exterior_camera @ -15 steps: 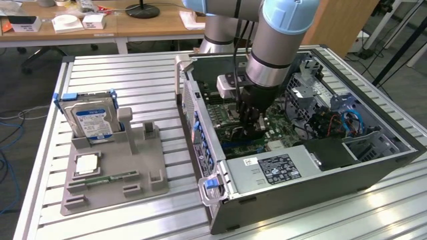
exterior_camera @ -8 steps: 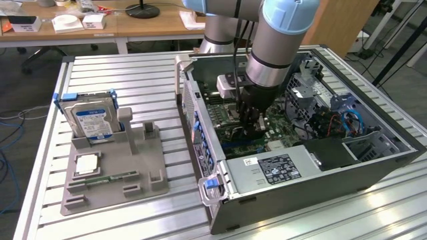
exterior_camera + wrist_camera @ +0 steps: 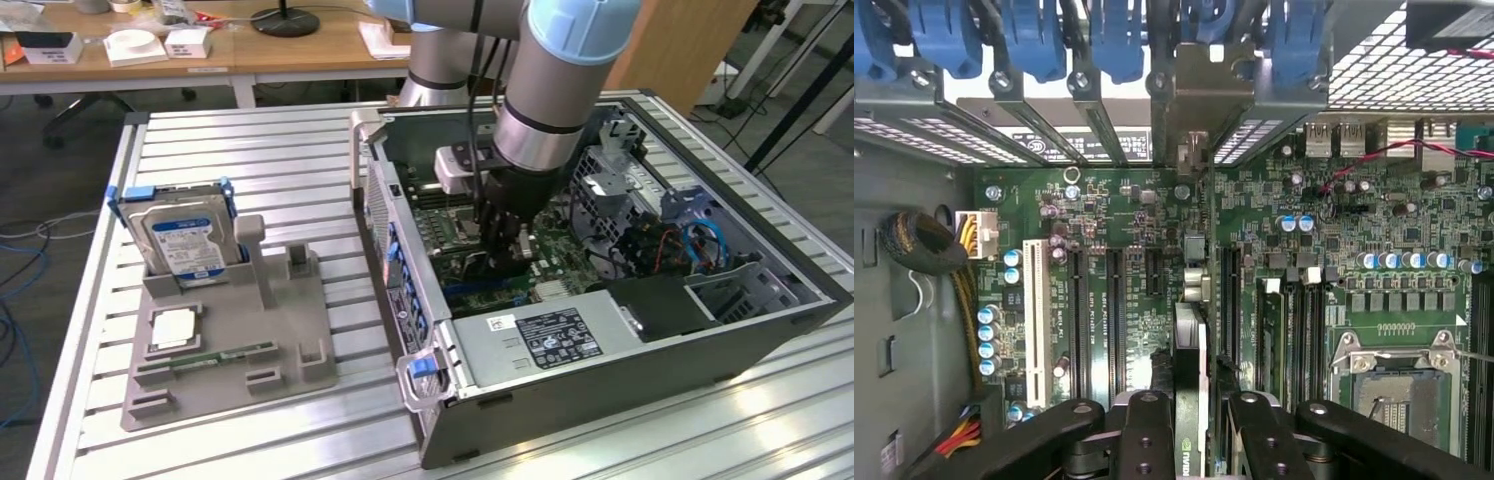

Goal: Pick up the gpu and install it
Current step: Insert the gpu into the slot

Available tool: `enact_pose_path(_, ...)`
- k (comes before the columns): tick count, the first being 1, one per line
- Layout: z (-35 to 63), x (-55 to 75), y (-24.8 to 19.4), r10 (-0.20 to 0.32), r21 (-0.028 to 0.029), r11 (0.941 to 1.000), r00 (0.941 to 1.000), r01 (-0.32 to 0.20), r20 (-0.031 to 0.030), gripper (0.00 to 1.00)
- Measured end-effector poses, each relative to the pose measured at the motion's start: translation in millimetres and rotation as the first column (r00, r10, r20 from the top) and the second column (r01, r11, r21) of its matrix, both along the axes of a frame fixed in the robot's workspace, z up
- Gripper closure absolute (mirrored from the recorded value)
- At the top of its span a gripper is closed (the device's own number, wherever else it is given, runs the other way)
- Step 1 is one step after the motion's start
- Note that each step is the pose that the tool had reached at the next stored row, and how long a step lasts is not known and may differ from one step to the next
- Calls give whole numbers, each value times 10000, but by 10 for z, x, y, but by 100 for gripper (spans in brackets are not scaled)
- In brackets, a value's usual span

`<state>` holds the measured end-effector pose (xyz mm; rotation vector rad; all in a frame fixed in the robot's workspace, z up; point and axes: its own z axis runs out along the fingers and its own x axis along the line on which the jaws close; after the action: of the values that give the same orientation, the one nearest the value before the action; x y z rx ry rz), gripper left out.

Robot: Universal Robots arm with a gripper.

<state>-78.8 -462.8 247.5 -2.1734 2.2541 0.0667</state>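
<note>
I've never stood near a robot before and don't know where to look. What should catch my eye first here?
First, the grey robot arm reaching down into the open computer case on the slatted metal table. Its gripper is deep inside, closed on the gpu, a thin dark card held edge-on over the green motherboard. On the exterior view's left, a hard drive with a blue-white label stands upright in a grey holder tray.

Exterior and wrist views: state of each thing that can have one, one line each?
computer case: lying on its side, side panel off.
gpu: edge-on between the fingers, held over the motherboard slots.
gripper: shut on the gpu, inside the case.
hard drive: upright in the grey holder.
CPU socket: empty.
</note>
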Motion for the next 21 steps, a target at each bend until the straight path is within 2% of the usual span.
enact_pose_path(7,0,9,-21,-1,0,10000,10000,1,2,74)
enact_pose_path(21,-35,10,-21,0,2,10000,10000,0,4,74)
